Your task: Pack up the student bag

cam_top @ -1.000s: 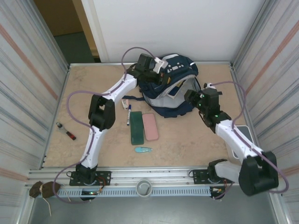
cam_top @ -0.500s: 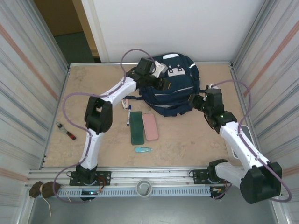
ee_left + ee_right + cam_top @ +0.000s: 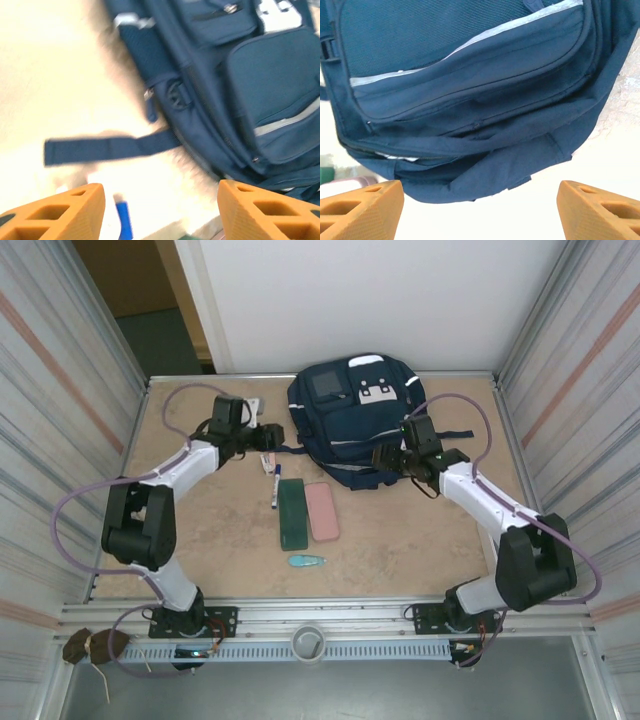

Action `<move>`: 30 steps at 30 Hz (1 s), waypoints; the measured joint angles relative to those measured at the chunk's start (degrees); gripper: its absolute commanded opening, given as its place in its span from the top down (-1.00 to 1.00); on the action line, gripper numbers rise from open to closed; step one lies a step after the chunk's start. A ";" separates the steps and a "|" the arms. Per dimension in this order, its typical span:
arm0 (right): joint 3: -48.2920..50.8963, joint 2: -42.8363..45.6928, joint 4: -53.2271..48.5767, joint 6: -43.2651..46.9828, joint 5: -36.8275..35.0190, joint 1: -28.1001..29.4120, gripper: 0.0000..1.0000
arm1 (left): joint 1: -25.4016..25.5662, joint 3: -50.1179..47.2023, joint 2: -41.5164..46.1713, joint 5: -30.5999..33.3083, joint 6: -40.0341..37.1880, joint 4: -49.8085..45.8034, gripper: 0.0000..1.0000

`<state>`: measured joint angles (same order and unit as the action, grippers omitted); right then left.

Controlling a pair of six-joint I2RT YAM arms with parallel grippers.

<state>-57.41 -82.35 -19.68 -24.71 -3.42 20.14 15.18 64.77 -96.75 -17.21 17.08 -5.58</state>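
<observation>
- Your left gripper [image 3: 258,437] has drawn back from the student bag [image 3: 350,425], now lying flat at the table's [image 3: 420,540] far centre; your right gripper is over the bag's front edge.
- Both jaws stand wide apart, holding nothing.

student bag [image 3: 352,422]: dropped flat | left end effector [image 3: 263,436]: released, withdrawn left | right end effector [image 3: 386,455]: open, over the bag's front edge

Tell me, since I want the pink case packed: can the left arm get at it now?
Probably yes. The left gripper, jaws open, is near the pink case, which lies uncovered; only the green case sits close alongside.
</observation>
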 measured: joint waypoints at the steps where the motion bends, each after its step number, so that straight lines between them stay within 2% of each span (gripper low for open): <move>1: -0.72 -0.92 -0.09 -0.02 0.44 -1.01 -0.58 | 0.00 -1.29 0.22 -0.04 0.79 0.20 -0.26; 8: -2.80 -5.64 0.07 -0.68 6.78 -10.40 -0.59 | 1.49 -5.38 0.44 -1.14 3.34 3.32 -0.31; 16: -2.82 -8.90 2.91 -3.89 14.32 -15.87 -0.60 | 2.16 -7.26 2.86 -0.04 3.34 3.96 -0.36; 20: -4.09 -13.97 4.52 -6.34 17.57 -18.86 -0.55 | 5.62 -7.23 2.97 0.79 3.43 4.28 -0.43; 25: -8.83 -20.33 5.09 -7.74 19.30 -19.47 -0.31 | 11.39 -4.63 0.87 0.33 4.46 4.66 -0.43; 30: -9.55 -22.34 6.10 -8.22 20.28 -19.47 0.06 | 15.08 1.16 -5.42 0.09 5.09 5.07 -0.42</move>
<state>-66.96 -104.68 -13.58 -32.93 16.86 0.67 30.26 65.93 -102.17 -17.12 22.17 -0.51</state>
